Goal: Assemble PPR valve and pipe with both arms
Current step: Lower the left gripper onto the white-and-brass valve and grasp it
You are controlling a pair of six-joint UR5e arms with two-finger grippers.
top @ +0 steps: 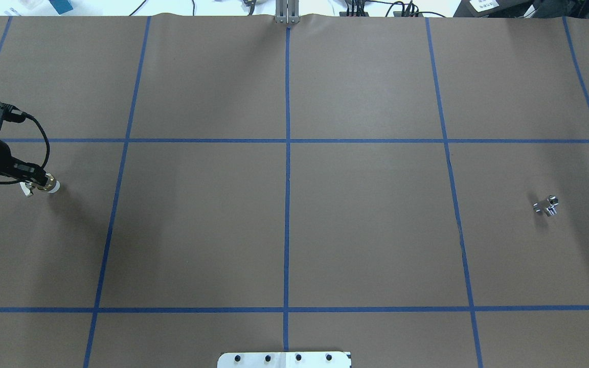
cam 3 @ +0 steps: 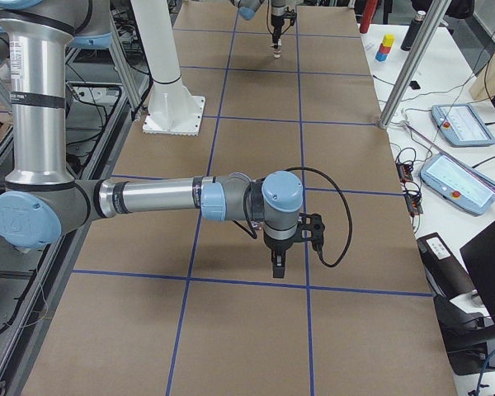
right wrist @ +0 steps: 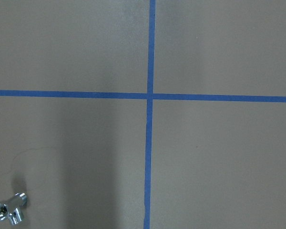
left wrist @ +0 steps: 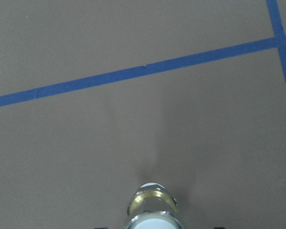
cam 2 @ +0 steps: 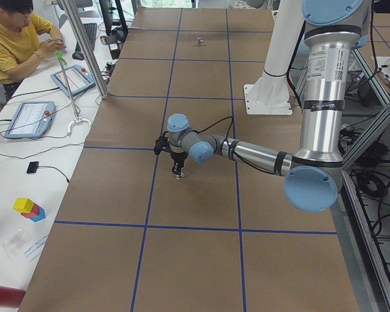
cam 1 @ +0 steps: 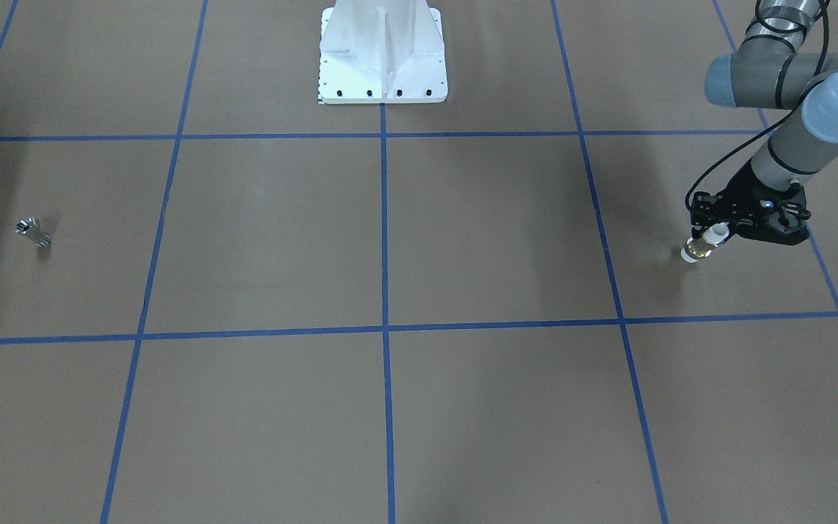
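The left gripper [cam 1: 712,234] is clenching the stubby PPR valve [cam 1: 701,247], white plastic with a brass middle band, holding it down close to the brown paper-covered table [top: 294,230] at the robot's left end. The tiny shiny silver-metal pipe [top: 547,204] is lying alone, well apart, at the right end. The right gripper [cam 3: 278,268] is hanging above the table there; I cannot tell how its fingers are standing.

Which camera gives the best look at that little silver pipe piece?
The right wrist view: the pipe looks largest and sharpest there. Overhead and front-facing views show it small; the left side view, a speck.
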